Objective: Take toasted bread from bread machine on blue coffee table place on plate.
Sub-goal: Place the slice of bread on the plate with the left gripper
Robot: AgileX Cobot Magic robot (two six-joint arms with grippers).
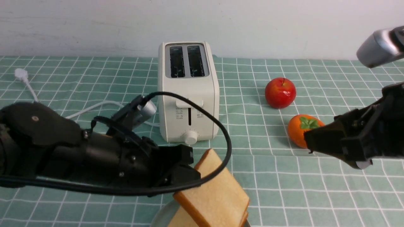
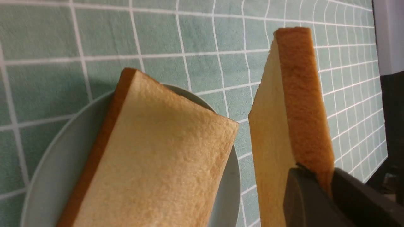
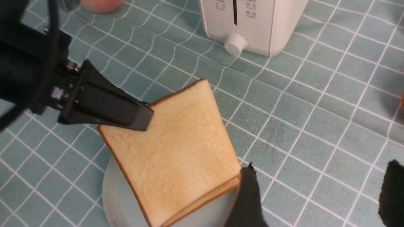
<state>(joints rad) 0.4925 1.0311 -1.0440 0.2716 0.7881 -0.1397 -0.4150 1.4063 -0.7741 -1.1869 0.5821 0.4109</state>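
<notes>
Gripped toast point(image 1: 217, 192) above plate point(image 1: 162, 218), toaster point(image 1: 188, 94) behind

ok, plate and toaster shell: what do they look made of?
Plate: smooth, pale blue-green, soft sheen; glazed ceramic or melamine, can't tell which. Toaster shell: cream, matte, rounded moulded corners, probably plastic; the grey top panel looks like metal.
</notes>
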